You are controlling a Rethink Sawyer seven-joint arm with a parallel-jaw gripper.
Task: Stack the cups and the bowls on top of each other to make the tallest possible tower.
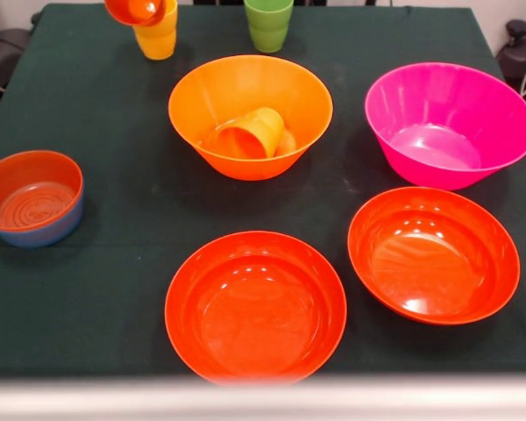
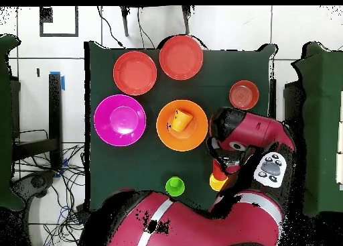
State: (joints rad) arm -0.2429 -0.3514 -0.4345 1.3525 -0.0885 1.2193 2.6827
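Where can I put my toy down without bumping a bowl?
Bare cloth lies between the small blue bowl and the near red-orange bowl, and left of the large orange bowl. It is crowded between the magenta bowl and the other red-orange bowl.

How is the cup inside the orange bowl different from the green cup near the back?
The orange cup lies on its side inside the orange bowl; the green cup stands upright on the table. The orange cup nearly matches its bowl in colour, while the green cup stands out against the dark cloth. The green cup stands alone, touching nothing else. Both are small, glossy, tapered tumblers.
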